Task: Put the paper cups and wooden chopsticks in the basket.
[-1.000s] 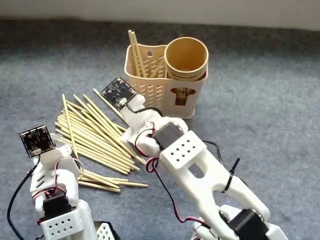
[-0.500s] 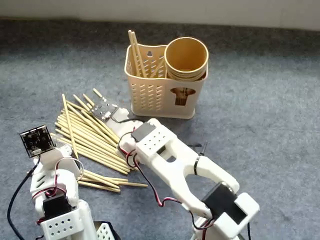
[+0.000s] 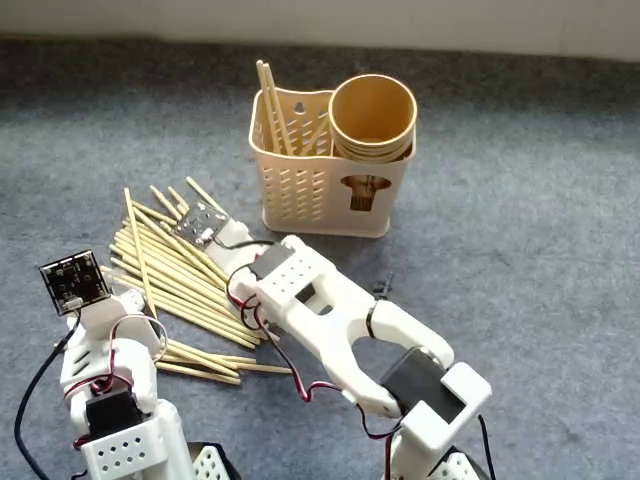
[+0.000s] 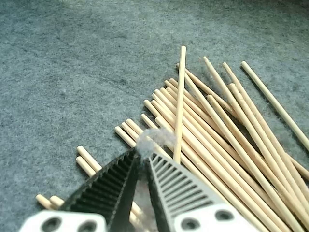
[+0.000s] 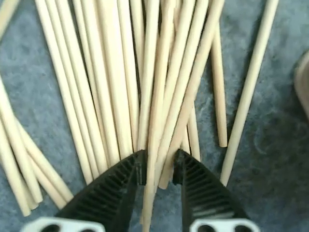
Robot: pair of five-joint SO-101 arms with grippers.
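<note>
While I watch the overhead feed, the right arm [image 3: 330, 320] stretches from the lower middle of the grey carpet [image 3: 530, 250] to the loose pile of chopsticks [image 3: 185, 265], which fans out on the carpet left of the basket [image 3: 320, 190]. On that arm's own camera I see the right gripper [image 5: 158, 164] down over the pile. Its jaws are parted only a little and straddle two or three sticks running lengthwise through the gap. Those sticks lie level with their neighbours, and I cannot tell whether the jaws are pressing on them.

The left arm [image 3: 105, 370] stands at the lower left edge of the pile. In its wrist camera the left gripper [image 4: 145, 155] hangs just above the near ends of the sticks. Its jaws are drawn together to a thin slit with no stick between them, and a small tuft of grey fluff [image 4: 153, 139] clings at the tips. One stick [image 4: 179, 104] lies slantwise across the others just past the tips.

The basket stands upright near the top middle of the carpet. A stack of paper cups [image 3: 372, 118] sits in its right half, mouth up. A few chopsticks in the basket [image 3: 270, 105] lean in its left half, their ends poking above the rim.
</note>
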